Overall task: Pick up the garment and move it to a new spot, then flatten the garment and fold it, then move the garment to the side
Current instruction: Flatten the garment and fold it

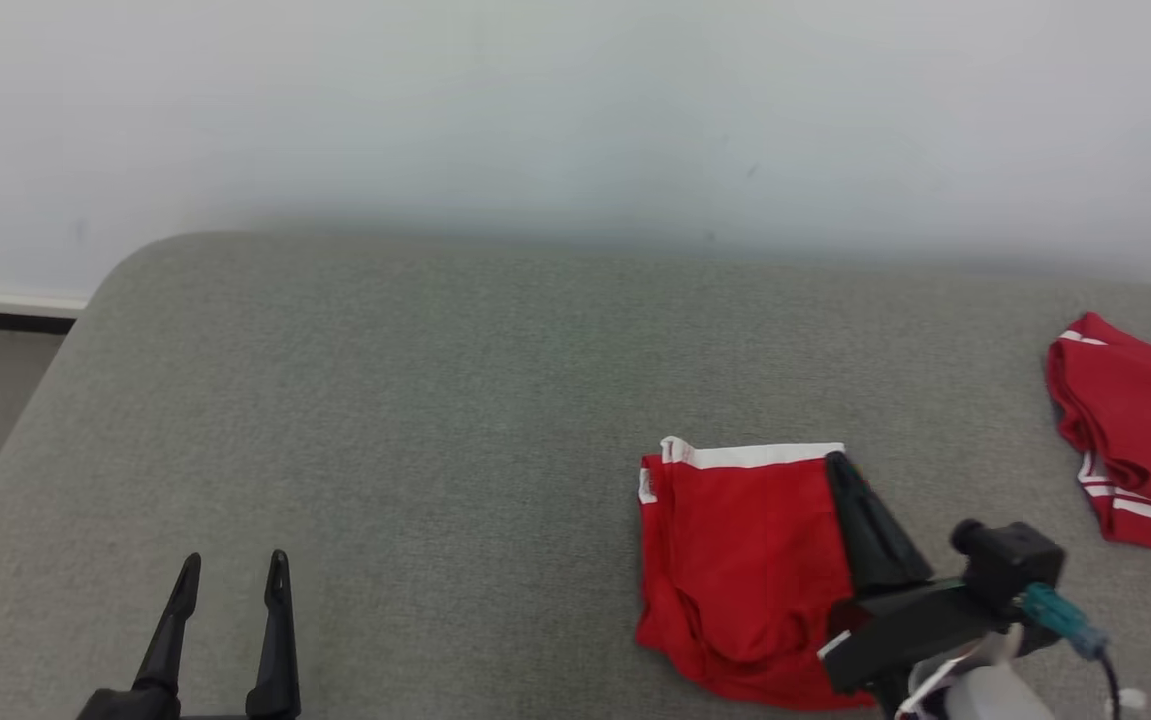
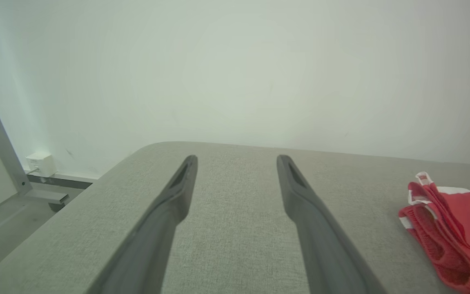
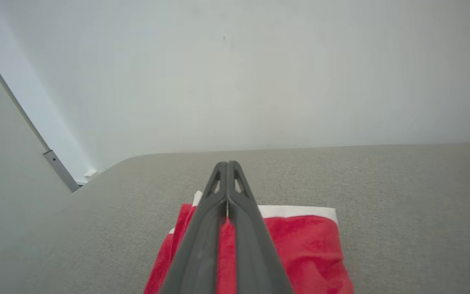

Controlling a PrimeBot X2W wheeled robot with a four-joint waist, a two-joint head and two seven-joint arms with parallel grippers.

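Two red garments lie on the grey padded surface in your head view. The red shorts sit folded at the lower right of centre, with their white waistband on the far edge. A small white tab stands at the waistband's left corner, too small to read. The second red garment, trimmed with white stripes, lies well apart at the right edge. Your right gripper slants over the right side of the shorts, its fingers pressed together and the tip at the waistband. A teal connector shows on its wrist. Your left gripper is at the lower left, its fingers spread apart over bare surface, far from the shorts.

In your left wrist view, the left gripper points toward the white wall with its fingers wide and nothing between them. The red shorts lie to the right, folded edges showing. A white box sits at the foot of the wall beside a metal post.

In your right wrist view, the right gripper is closed tight over the red shorts — the tip reaches just past the white waistband. Whether the fingers press the cloth, you cannot tell.
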